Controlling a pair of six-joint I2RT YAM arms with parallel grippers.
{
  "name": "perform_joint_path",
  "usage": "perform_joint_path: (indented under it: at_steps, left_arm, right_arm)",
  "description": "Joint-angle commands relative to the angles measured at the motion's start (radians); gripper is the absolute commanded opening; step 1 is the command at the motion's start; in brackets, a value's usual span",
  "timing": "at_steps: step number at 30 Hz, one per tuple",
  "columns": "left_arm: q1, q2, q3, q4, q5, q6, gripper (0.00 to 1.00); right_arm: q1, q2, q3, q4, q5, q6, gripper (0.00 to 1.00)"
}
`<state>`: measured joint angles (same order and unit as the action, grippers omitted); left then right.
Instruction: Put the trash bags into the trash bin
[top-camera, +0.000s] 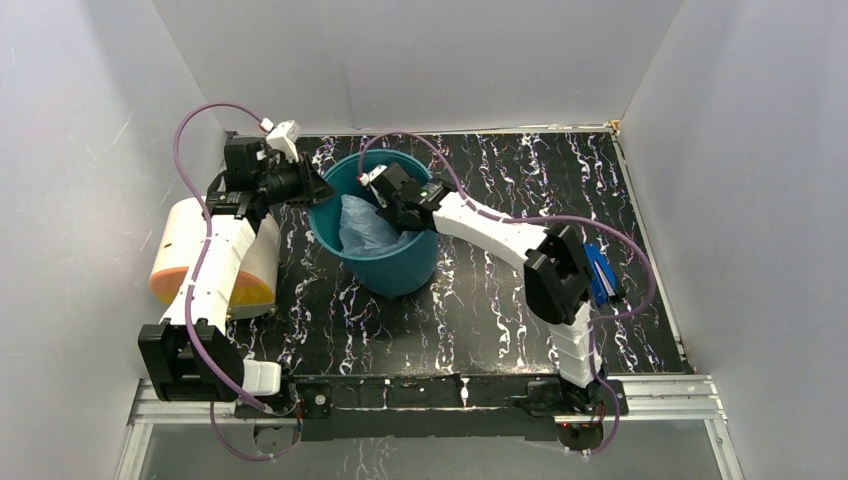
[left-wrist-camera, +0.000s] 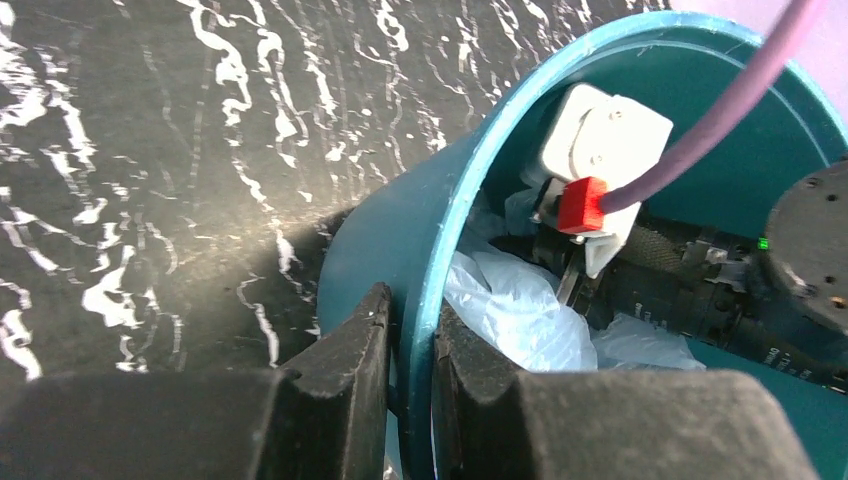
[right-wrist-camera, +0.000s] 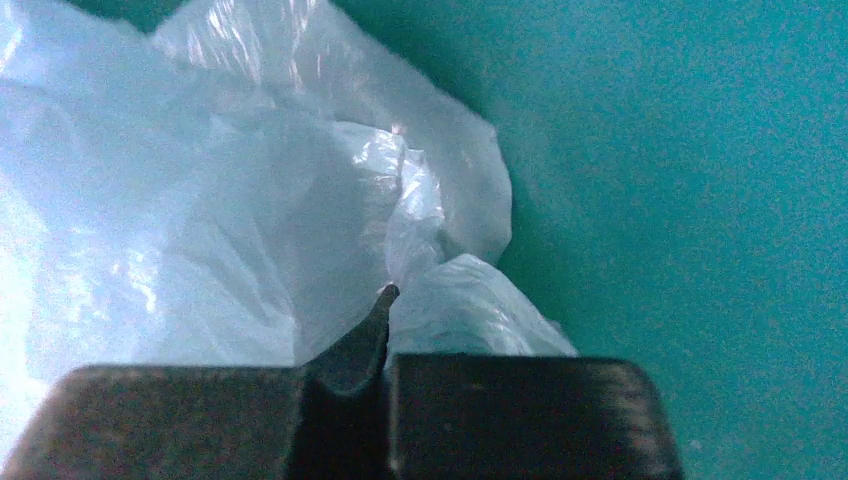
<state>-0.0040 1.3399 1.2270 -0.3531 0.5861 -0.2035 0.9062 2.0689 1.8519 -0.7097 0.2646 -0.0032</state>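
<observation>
Two grippers meet at one bucket on the black, white-veined table (top-camera: 500, 300). Behind the left gripper (top-camera: 318, 190), back along its own arm and partly under it, a cream cylinder (top-camera: 180, 240) with an orange end lies on its side, well apart from the fingertips. The trash bin (top-camera: 400, 270), a teal round plastic bucket, stands upright right at the left gripper's tips and around the right gripper (top-camera: 388, 212), which reaches down into its mouth from the right side. In the left wrist view the left gripper's black fingers (left-wrist-camera: 350, 350) straddle the bin's rim, one outside the wall and one inside, drawn in tight so the rim is pinched between them. The trash bag (top-camera: 362, 228), thin, crinkly and pale blue, sits inside the bin, just past the left gripper's inner finger and bunched up directly ahead of the right gripper. The right wrist view shows that gripper's jaws pressed together, tips against the folds of film; whether any film is caught between them cannot be told. Beyond the left fingertips, over the bag, a purple cable (left-wrist-camera: 720, 110) runs into a small red plug (left-wrist-camera: 583, 205) on the right arm's wrist.
</observation>
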Motion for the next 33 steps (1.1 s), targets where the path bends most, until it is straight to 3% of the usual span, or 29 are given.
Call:
perform_joint_path:
  at_steps: [1, 7, 11, 15, 23, 32, 33]
  left_arm:
    - [-0.063, -0.011, 0.042, -0.019, 0.04, -0.089, 0.06]
    - [-0.213, -0.001, 0.087, -0.011, -0.123, -0.19, 0.0]
    - [-0.314, -0.026, 0.109, -0.029, -0.348, -0.262, 0.0]
    - [-0.451, 0.003, 0.119, -0.038, -0.519, -0.305, 0.0]
    - [-0.599, -0.037, 0.125, -0.047, -0.816, -0.351, 0.0]
    - [-0.725, 0.008, 0.144, -0.057, -0.9, -0.333, 0.01]
    - [-0.739, 0.012, 0.146, -0.056, -0.913, -0.332, 0.07]
  right_arm:
    - [-0.025, -0.193, -0.101, 0.13, 0.1, 0.027, 0.0]
    - [-0.103, -0.346, -0.27, 0.175, 0.002, 0.051, 0.0]
    - [-0.207, -0.423, -0.373, 0.167, -0.139, 0.12, 0.0]
    - [-0.236, -0.498, -0.441, 0.206, -0.308, 0.132, 0.0]
    - [-0.248, -0.55, -0.461, 0.157, -0.29, 0.139, 0.0]
    - [-0.248, -0.609, -0.457, 0.179, -0.39, 0.173, 0.0]
    - [-0.248, -0.617, -0.443, 0.175, -0.385, 0.175, 0.0]
